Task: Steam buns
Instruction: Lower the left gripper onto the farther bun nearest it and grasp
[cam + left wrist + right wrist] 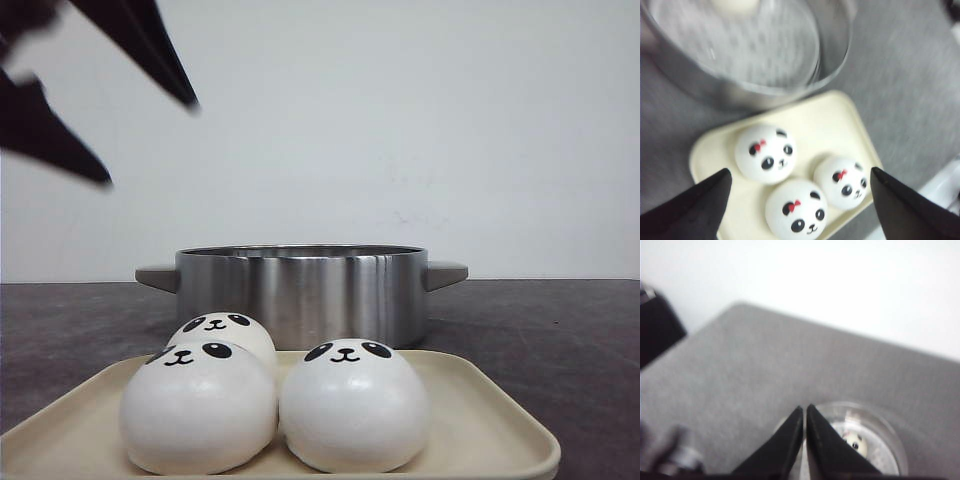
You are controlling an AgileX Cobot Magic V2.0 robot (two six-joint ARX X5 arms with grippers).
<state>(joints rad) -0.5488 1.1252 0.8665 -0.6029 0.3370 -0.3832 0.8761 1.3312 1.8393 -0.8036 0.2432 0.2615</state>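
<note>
Grey table (560, 330), steel pot (300, 290), domed buns (355, 405)

Bright, even light all round, and the white wall (420, 120) is nearly washed out. Bright streaks glare on the steel pot (300, 290). The left gripper (150, 140) is smeared by motion; both wrist views are soft and blurred.

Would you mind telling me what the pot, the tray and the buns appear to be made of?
The pot looks like brushed stainless steel: silvery, with streaky vertical reflections. The tray seems to be matte cream plastic, though it could be melamine. The buns look smooth and soft, like dough or foam, with printed panda faces.
</note>
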